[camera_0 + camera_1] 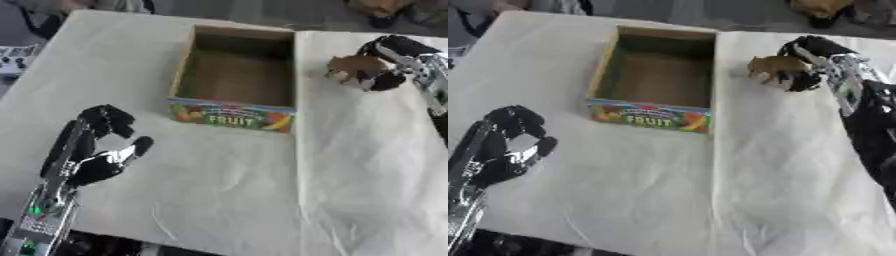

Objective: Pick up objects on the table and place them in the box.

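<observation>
A small brown animal figure [771, 67] is at the right of the box, held in my right hand [391, 62], whose fingers curl round it. Whether it still touches the table cannot be told. The cardboard box [289, 70] stands open at the table's middle back, with a colourful "FRUIT" label on its front wall, and nothing shows inside it. My left hand [96, 145] is held at the lower left above the white cloth, fingers relaxed, holding nothing.
White cloth [227, 190] covers the table, with creases down the right part. A dark and yellow object [820, 10] lies beyond the table's far edge. A keyboard-like device [16, 57] sits off the left edge.
</observation>
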`<act>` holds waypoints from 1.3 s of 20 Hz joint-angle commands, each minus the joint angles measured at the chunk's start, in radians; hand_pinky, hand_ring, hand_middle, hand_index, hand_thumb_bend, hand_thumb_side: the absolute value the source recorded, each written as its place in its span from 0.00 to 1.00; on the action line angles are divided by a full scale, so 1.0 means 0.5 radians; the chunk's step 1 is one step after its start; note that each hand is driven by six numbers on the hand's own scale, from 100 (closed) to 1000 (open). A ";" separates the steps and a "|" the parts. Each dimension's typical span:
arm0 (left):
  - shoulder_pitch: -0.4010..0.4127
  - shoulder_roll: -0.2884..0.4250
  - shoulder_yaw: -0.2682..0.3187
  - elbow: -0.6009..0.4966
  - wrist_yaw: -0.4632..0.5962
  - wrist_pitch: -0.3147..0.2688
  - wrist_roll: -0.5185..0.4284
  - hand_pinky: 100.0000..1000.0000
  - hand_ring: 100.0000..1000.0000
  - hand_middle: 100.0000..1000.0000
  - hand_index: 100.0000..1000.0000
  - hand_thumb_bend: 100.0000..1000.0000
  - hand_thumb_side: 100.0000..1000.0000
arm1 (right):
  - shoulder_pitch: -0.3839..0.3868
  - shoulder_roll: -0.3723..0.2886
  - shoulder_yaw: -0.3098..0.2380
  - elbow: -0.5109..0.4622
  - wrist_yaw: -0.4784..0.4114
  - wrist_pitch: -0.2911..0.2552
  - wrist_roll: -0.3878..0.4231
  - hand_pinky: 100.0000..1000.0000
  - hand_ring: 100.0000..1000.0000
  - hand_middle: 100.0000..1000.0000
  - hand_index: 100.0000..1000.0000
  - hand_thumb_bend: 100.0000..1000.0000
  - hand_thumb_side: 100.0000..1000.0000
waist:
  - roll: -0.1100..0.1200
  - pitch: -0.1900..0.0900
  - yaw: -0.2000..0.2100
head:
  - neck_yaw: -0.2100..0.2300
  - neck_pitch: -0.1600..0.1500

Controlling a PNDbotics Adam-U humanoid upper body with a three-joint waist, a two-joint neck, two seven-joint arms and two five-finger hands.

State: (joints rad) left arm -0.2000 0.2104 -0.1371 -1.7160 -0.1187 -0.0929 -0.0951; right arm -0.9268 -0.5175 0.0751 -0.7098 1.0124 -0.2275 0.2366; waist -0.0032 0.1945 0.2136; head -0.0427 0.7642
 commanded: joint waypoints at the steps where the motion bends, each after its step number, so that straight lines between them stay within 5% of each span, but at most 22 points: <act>1: -0.014 0.012 0.011 -0.035 0.000 -0.003 -0.004 0.50 0.47 0.48 0.55 0.62 0.29 | -0.029 -0.031 -0.002 -0.014 0.022 0.002 -0.022 0.70 0.69 0.43 0.60 0.00 0.00 | 0.003 -0.027 -0.002 | 0.006 0.012; 19: -0.016 0.010 0.012 -0.036 -0.001 -0.003 -0.005 0.51 0.47 0.48 0.55 0.62 0.29 | -0.011 -0.005 0.000 0.032 0.067 0.013 0.023 0.69 0.66 0.39 0.57 0.06 0.00 | 0.003 -0.030 0.003 | 0.015 0.012; 26: -0.016 0.010 0.013 -0.036 -0.001 -0.003 -0.004 0.51 0.47 0.48 0.55 0.62 0.29 | -0.005 -0.015 -0.006 0.002 0.056 0.019 -0.042 0.65 0.56 0.25 0.41 0.02 0.00 | 0.001 -0.035 -0.001 | 0.024 0.012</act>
State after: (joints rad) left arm -0.2000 0.2102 -0.1371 -1.7160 -0.1187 -0.0929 -0.0952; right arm -0.9141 -0.5006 0.0754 -0.6869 1.0380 -0.2187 0.2262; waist -0.0033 0.1944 0.2138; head -0.0348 0.7642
